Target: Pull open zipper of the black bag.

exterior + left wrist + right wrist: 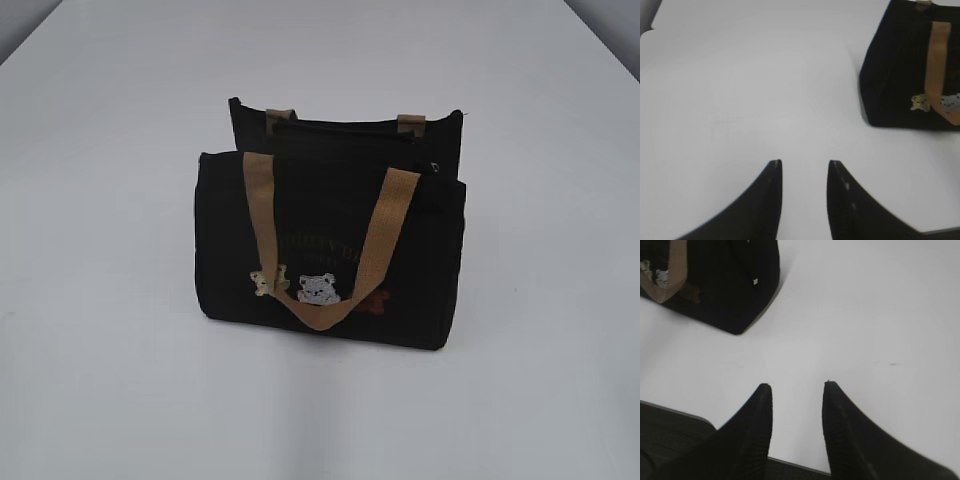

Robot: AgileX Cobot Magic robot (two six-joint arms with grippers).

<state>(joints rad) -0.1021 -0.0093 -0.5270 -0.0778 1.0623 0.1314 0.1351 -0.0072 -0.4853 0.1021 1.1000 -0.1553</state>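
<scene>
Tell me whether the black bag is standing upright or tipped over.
Upright. The black bag stands on its base on the white table, top edge uppermost, front tan handle hanging down over the bear patches.

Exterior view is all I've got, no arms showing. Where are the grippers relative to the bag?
Observer: The left gripper hangs over bare table, open and empty; the black bag sits ahead to its right.
Operator: And the right one?
Observer: The right gripper is open too, holding nothing, with the bag ahead to its left.
Operator: Anything touching the zipper?
Observer: No, both grippers are clear of the bag.
</scene>
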